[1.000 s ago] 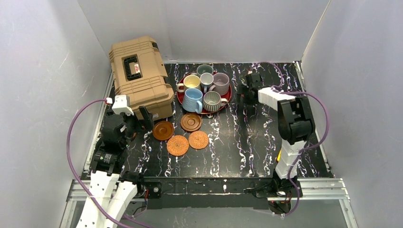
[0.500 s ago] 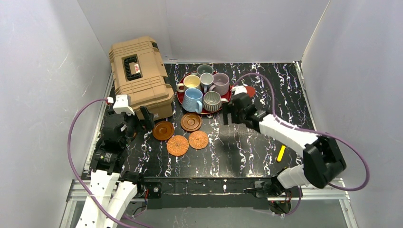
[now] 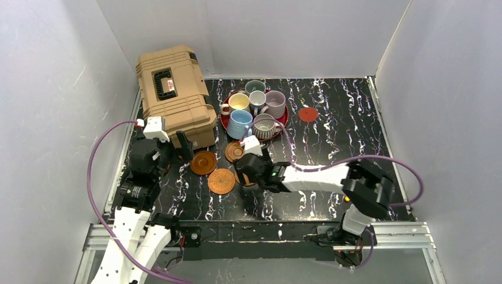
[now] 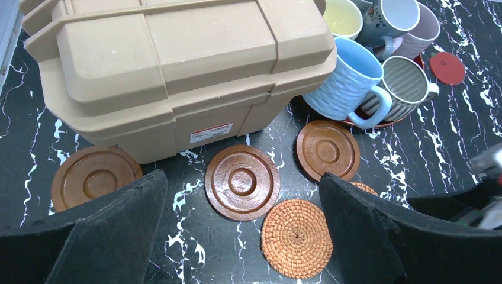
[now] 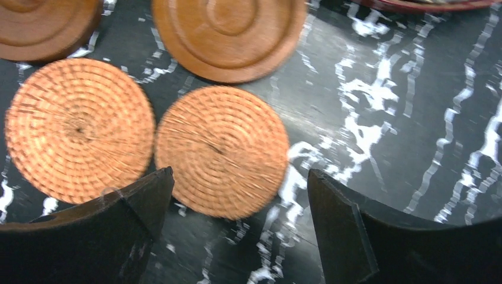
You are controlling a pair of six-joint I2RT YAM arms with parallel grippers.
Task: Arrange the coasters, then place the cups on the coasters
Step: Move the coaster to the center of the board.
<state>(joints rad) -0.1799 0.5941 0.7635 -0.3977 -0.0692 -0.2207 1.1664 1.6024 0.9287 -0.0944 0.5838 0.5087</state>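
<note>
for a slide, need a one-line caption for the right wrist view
Open right gripper above an orange woven coaster, a second woven coaster beside it, two brown wooden coasters beyond.

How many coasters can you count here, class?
6. Three wooden coasters in a row before the tan case. Two woven coasters side by side, in front of those. One red coaster alone, right of the tray. None seems hidden.

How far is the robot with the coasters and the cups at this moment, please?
Early stage. Done: only the red coaster looks placed, alone to the right of the tray. In hand: the open right gripper hangs over one woven coaster, not gripping it. Left: the other woven coaster and three brown coasters lie near the box, and all six cups stand on the tray. The left gripper is open, holding nothing.
</note>
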